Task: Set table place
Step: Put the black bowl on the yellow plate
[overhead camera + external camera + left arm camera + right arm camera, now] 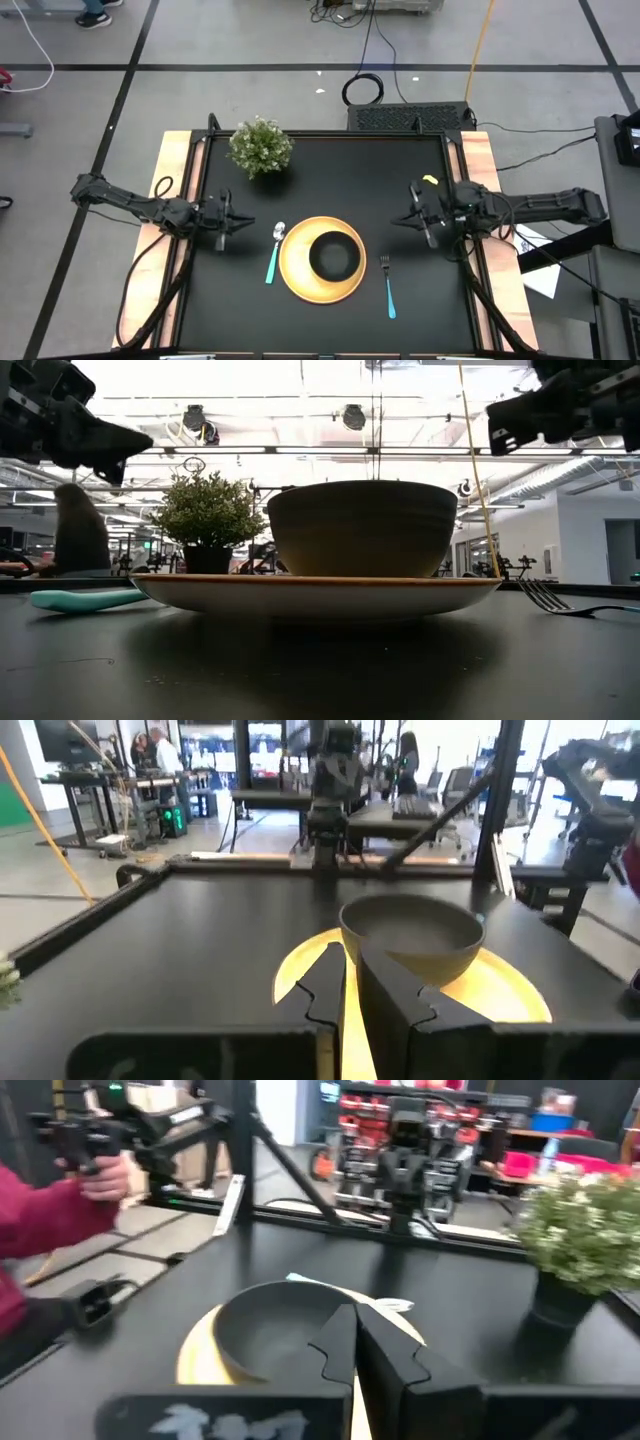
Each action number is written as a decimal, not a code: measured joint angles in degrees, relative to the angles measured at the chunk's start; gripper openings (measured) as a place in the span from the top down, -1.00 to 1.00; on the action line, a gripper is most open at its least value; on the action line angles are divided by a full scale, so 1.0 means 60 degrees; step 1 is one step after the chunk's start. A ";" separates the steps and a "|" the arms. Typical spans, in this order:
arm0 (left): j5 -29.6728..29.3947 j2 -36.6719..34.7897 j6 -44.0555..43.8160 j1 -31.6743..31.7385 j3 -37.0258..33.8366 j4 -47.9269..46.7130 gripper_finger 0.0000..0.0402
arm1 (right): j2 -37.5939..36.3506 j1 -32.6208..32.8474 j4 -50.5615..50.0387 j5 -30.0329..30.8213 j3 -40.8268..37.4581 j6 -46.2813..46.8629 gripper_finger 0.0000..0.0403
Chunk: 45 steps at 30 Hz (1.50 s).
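Observation:
A round yellow plate (300,275) lies on the black table (420,300) near its front middle, with a black bowl (335,255) standing on it. A spoon (274,252) with a teal handle lies on the table left of the plate. A fork (388,285) with a teal handle lies right of it. My left gripper (238,223) hangs shut and empty above the table, left of the spoon. My right gripper (408,216) hangs shut and empty, up and to the right of the fork. The low view shows the bowl (360,525), the plate (320,595), the spoon (85,598) and the fork (570,600).
A bushy green potted plant (261,147) stands at the table's far left. A small yellow object (430,180) lies near the far right edge. Pale wooden strips (165,170) run along the left and right sides. A person's red sleeve (40,1220) shows beyond the table.

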 joint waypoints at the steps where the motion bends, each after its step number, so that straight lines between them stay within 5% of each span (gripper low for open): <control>1: 0.0000 0.0000 0.0117 0.0003 0.0000 0.0199 0.85 | -0.0121 0.0000 0.0127 -0.0147 -0.0153 0.0048 1.00; 6: -0.0009 0.0000 0.1439 0.0003 0.0000 0.1408 0.85 | -0.0453 -0.0041 0.1094 -0.0526 -0.1009 0.0217 1.00; 9: -0.0206 -0.0004 0.1863 -0.0001 0.0004 0.1779 0.85 | -0.0550 -0.0178 0.1387 0.0124 -0.1274 0.0648 1.00; 24: -0.0834 -0.0004 0.1652 0.0002 0.0004 0.1059 0.85 | -0.0608 -0.0244 0.1044 -0.0125 -0.1870 -0.0516 1.00; 31: -0.0838 0.0000 0.0855 0.0000 0.0004 0.0685 0.85 | -0.0605 -0.0226 0.1359 -0.0126 -0.1886 0.0887 1.00; 45: -0.1531 -0.0003 0.1645 0.0001 0.0004 0.0773 0.85 | -0.0590 -0.0219 0.1285 -0.0140 -0.2307 0.1025 1.00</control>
